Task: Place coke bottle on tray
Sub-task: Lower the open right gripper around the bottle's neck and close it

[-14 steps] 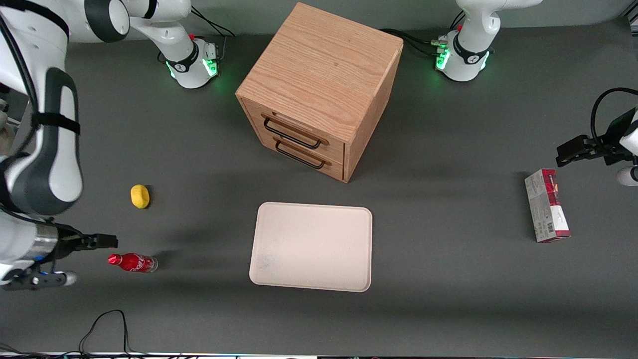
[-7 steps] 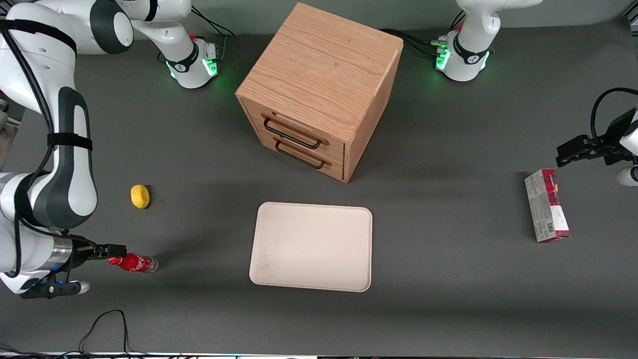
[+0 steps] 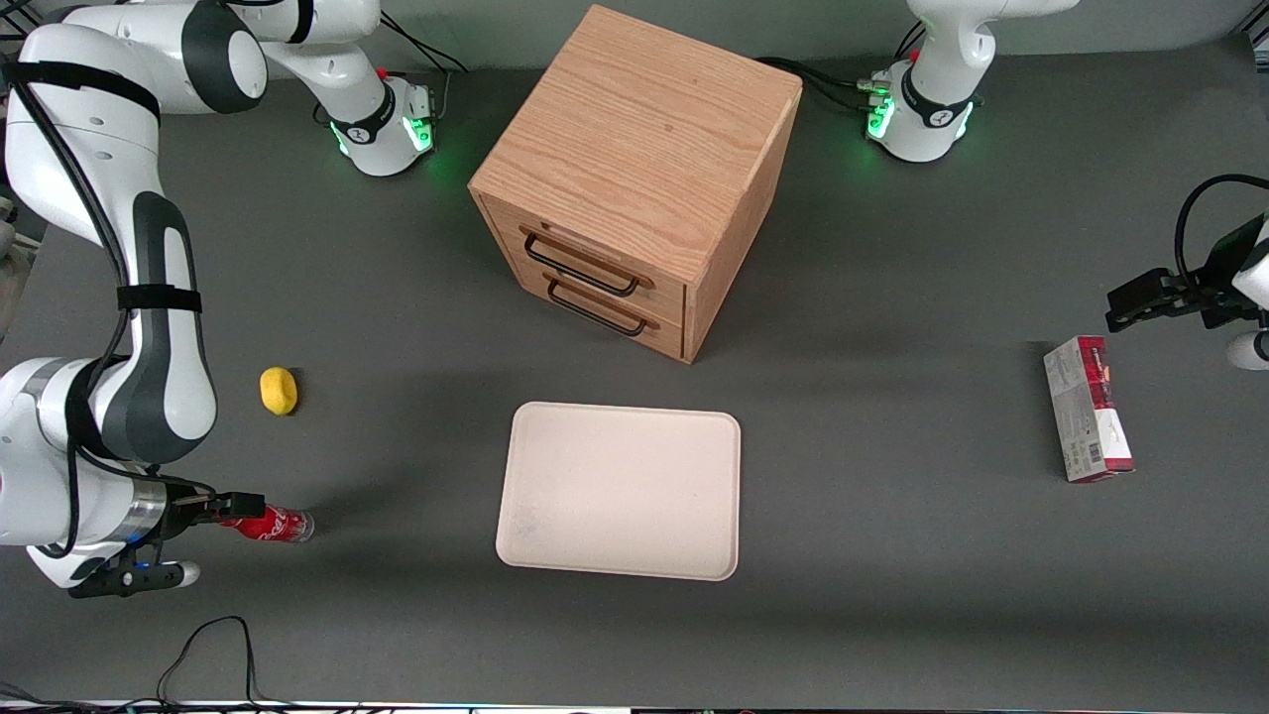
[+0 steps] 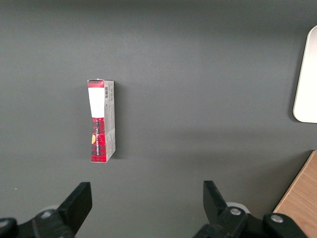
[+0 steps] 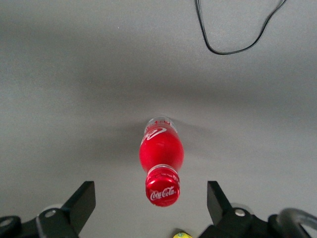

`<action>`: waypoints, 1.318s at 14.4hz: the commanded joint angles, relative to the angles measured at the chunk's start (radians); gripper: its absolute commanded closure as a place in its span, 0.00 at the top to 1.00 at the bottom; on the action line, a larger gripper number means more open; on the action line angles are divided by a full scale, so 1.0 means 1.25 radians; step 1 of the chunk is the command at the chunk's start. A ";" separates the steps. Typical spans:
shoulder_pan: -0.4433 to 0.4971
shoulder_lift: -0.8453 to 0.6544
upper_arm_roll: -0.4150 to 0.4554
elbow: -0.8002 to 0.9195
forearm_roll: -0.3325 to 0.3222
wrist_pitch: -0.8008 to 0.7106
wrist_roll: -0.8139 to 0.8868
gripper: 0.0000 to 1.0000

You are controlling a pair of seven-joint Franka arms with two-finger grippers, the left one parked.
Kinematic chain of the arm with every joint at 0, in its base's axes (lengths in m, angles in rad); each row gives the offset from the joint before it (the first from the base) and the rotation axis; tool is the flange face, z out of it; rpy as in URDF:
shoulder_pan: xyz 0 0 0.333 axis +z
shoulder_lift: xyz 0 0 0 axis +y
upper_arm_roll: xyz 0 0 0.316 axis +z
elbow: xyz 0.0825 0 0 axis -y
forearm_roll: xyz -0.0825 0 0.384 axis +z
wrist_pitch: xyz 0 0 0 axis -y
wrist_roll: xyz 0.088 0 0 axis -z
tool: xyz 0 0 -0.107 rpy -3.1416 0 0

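Note:
The coke bottle [image 3: 273, 524] stands upright on the dark table toward the working arm's end, its cap pointing up. My right gripper [image 3: 238, 510] is open and hovers over the cap end, not touching it. In the right wrist view the red bottle [image 5: 161, 151] stands between the spread black fingers [image 5: 84, 199], its shiny cap nearest the camera, and the gripper [image 5: 151, 202] is empty. The cream tray [image 3: 620, 489] lies flat at the table's middle, well apart from the bottle; its edge shows in the left wrist view [image 4: 308, 84].
A yellow lemon [image 3: 279, 390] lies farther from the front camera than the bottle. A wooden two-drawer cabinet [image 3: 634, 178] stands farther back than the tray. A red-and-grey carton [image 3: 1088, 409] lies toward the parked arm's end. A black cable [image 3: 203, 645] loops near the front edge.
My gripper has moved down toward the bottle and now covers its cap end. The bottle, tray and the other things have not moved.

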 commanded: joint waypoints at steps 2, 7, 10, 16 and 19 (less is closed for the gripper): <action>-0.004 0.001 -0.002 -0.016 0.020 0.037 -0.028 1.00; -0.010 0.002 -0.002 -0.039 0.020 0.066 -0.029 0.95; -0.011 0.001 -0.003 -0.040 0.020 0.063 -0.061 0.00; -0.013 -0.001 -0.003 -0.046 0.020 0.062 -0.070 0.00; -0.008 -0.010 -0.003 -0.046 0.020 0.053 -0.059 0.00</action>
